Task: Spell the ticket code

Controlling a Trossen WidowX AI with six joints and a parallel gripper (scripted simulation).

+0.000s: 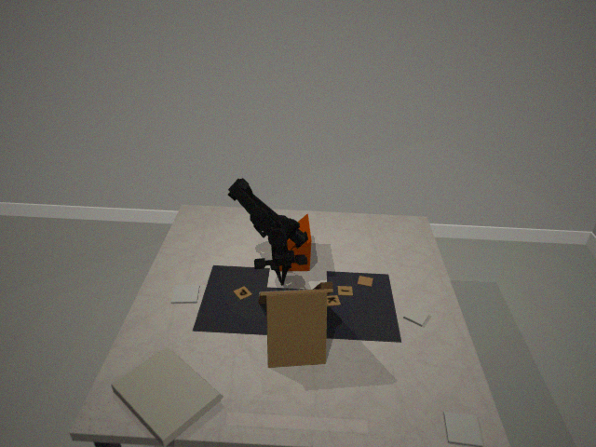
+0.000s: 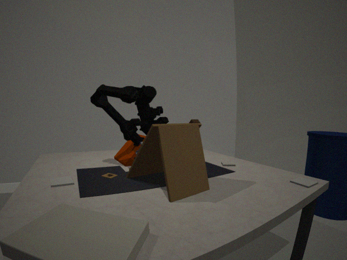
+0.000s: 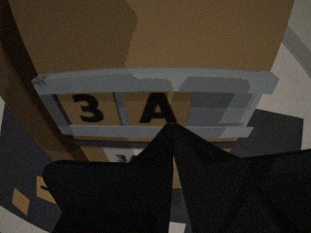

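Observation:
The tan board (image 1: 295, 331) (image 2: 185, 162) (image 3: 209, 39) stands tilted. In the wrist view its grey rail (image 3: 112, 83) holds a "3" tile (image 3: 87, 108) at left and an "A" tile (image 3: 155, 99) beside it, with a narrow grey strip between them and an empty stretch at right. My gripper (image 1: 282, 283) (image 3: 171, 129) is shut and empty, its tips at the rail's lower bar below the "A". The ticket (image 3: 114, 152) shows a "3"; my fingers hide the rest. Loose tiles include a "K" (image 1: 332, 300), one with a bar-like mark (image 1: 345, 291) (image 3: 46, 189) and one with a rounded letter (image 1: 242, 292) (image 2: 109, 175).
A plain-looking tile (image 1: 365, 280) (image 3: 20, 201) lies on the dark mat (image 1: 371, 318) (image 2: 92, 187). An orange block (image 1: 302, 262) (image 2: 126, 155) stands behind the board. A large pale slab (image 1: 166, 394) (image 2: 75, 232) lies near the counter's edge, with thin pale plates (image 1: 185, 293) (image 1: 462, 427) toward the sides.

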